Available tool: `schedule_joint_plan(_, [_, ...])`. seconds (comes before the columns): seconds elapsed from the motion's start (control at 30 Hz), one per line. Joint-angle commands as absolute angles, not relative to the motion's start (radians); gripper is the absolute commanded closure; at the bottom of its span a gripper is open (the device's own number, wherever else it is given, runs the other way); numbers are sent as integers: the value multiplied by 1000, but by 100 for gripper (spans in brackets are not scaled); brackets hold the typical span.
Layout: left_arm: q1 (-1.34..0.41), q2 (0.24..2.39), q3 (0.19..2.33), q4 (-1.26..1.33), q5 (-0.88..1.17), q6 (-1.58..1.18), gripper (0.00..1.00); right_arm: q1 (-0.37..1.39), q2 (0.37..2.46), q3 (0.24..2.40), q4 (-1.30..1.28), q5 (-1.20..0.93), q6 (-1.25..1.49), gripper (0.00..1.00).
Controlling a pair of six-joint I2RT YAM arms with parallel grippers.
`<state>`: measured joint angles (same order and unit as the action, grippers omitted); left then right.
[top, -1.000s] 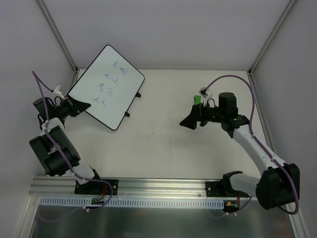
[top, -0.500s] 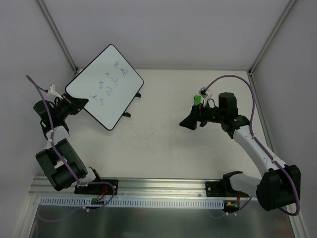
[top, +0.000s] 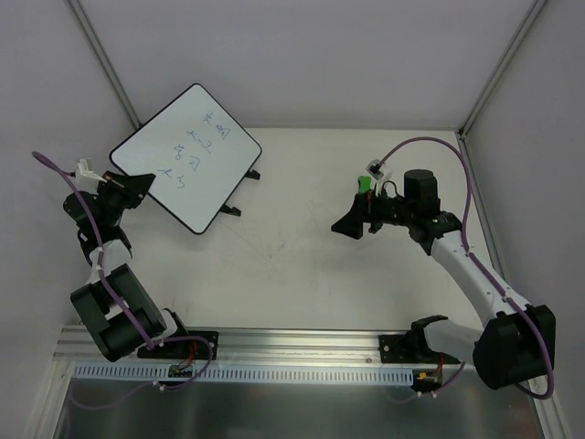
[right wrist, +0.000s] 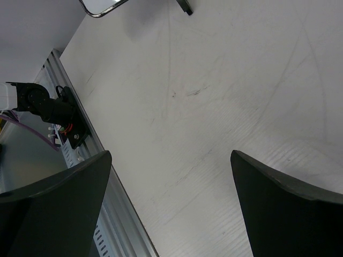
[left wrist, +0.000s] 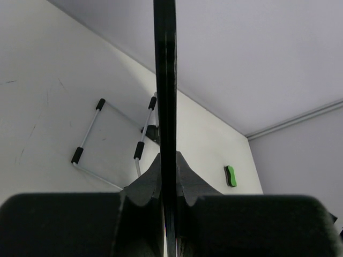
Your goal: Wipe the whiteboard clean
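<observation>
The whiteboard (top: 183, 155) with blue handwriting is tilted and lifted at the back left, over the table edge. My left gripper (top: 139, 184) is shut on its near left rim. In the left wrist view the whiteboard (left wrist: 165, 80) shows edge-on as a black vertical strip, and the left gripper (left wrist: 165, 170) clamps it from both sides. A small green eraser (top: 365, 183) lies on the table by my right arm, also seen as the eraser (left wrist: 230, 175) on the far table. My right gripper (top: 350, 225) hangs open over the table middle, and the right gripper (right wrist: 171, 154) has only bare table between its fingers.
Thin metal legs with black feet (left wrist: 78, 155) hang from the board's back. The board's corner (right wrist: 102, 6) and a black foot (right wrist: 185, 6) show at the top of the right wrist view. An aluminium rail (top: 292, 346) runs along the near edge, and walls enclose the table.
My left gripper has swung left and outward with the whiteboard, carrying the board further left. The right arm has not moved.
</observation>
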<state>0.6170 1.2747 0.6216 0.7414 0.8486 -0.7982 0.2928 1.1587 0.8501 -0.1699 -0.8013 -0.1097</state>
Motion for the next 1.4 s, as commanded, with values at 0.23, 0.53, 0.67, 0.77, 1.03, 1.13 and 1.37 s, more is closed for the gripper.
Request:
schedule_joint_plan(0.23, [617, 1220, 680, 1130, 741, -1051, 100, 301, 1135, 913, -175, -815, -130, 1])
schedule_joint_plan(0.53, [470, 1192, 663, 1088, 756, -1028, 100, 302, 1141, 960, -173, -560, -43, 1])
schedule_joint_plan(0.67, [387, 1175, 637, 1055, 739, -1008, 100, 301, 1195, 1049, -285, -293, -3, 1])
schedule_joint_plan(0.77, [339, 1157, 615, 1031, 727, -990, 100, 301, 1244, 1107, -321, -129, 39, 1])
schedule_joint_plan(1.03, [223, 1111, 549, 960, 727, -928, 100, 301, 1471, 1242, -327, 189, 89, 4])
schedule_joint_plan(1.13, [209, 1089, 517, 937, 729, -910, 100, 299, 1602, 1322, -334, 210, 98, 5])
schedule_joint_plan(1.37, [157, 1051, 486, 868, 744, -862, 100, 291, 1837, 1459, -342, 258, 97, 8])
